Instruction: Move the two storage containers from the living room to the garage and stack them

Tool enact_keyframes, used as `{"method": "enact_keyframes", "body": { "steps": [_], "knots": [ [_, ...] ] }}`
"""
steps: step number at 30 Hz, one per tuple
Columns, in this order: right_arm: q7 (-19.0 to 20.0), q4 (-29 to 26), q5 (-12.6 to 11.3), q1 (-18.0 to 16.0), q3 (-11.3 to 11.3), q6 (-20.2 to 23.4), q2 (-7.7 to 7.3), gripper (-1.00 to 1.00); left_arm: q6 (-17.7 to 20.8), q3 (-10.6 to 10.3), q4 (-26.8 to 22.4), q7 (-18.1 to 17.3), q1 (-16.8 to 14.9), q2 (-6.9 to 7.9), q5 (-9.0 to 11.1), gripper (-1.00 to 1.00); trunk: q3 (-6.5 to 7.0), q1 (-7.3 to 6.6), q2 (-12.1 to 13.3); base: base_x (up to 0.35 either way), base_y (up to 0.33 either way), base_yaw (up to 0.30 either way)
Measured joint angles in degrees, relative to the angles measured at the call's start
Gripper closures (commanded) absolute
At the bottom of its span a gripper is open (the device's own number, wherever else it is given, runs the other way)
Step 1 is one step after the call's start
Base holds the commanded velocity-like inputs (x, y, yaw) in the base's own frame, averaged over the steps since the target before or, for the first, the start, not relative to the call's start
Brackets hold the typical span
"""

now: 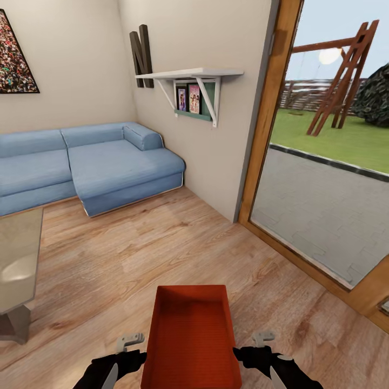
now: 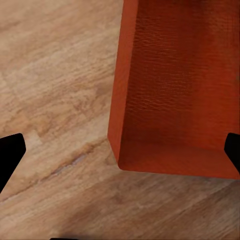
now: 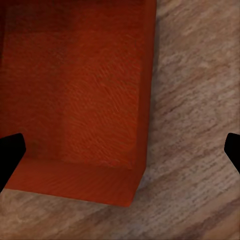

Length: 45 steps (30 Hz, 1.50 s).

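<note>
One orange-red rectangular open-topped storage container (image 1: pixel 192 337), thin-walled with a finely textured inner face, sits low between both arms above the light wood plank floor (image 1: pixel 108 259). The left pincer (image 2: pixel 120 150) and right pincer (image 3: pixel 120 150) are spread wide, each straddling a container wall.

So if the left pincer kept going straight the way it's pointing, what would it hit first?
Probably the storage container's near side wall: the left pincer straddles that wall, its fingers spread wide, one over the wood floor, one over the bin's inside. Depth is unclear, so it may slide down around the wall instead.
</note>
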Motion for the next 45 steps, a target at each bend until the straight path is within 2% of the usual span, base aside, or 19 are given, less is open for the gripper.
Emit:
{"method": "enact_keyframes", "body": {
  "steps": [13,15,18,20,23,33,45],
  "knots": [
    [0.0,0.0,-0.1,0.0,0.0,-0.1,0.00,-1.00,0.2,-0.1,-1.0,-0.1,0.0,0.35,-0.3,-1.00,0.00,0.00,0.0,0.000,0.000,0.000],
    [0.0,0.0,-0.1,0.0,0.0,-0.1,0.00,-1.00,0.2,-0.2,-1.1,-0.2,0.0,0.34,-2.0,-1.00,0.00,0.00,0.0,0.000,0.000,0.000],
    [0.0,0.0,0.0,0.0,0.1,-0.1,0.00,-1.00,0.4,-0.1,-1.2,-0.4,0.0,0.24,-6.5,-1.00,0.00,0.00,0.0,0.000,0.000,0.000],
    [0.0,0.0,0.0,0.0,0.1,-0.1,0.00,-1.00,0.2,0.0,-1.1,-0.5,0.0,0.26,-8.6,-1.00,0.00,0.00,0.0,0.000,0.000,0.000],
    [0.0,0.0,0.1,0.0,0.1,-0.1,0.00,-1.00,-0.2,0.0,-0.9,-0.6,0.0,0.00,-9.4,-1.00,0.00,0.00,0.0,0.000,0.000,0.000],
    [0.1,0.0,0.1,0.0,0.1,-0.1,0.00,-1.00,-2.6,0.0,-1.0,-0.7,0.0,-0.25,-9.4,-1.00,0.00,0.00,0.0,0.000,0.000,0.000],
    [0.0,0.0,0.2,0.0,0.2,-0.1,0.00,-1.00,-2.9,0.0,-1.1,-0.9,0.0,-0.45,-9.2,-1.00,0.00,0.00,0.0,0.000,0.000,0.000]
  ]
}}
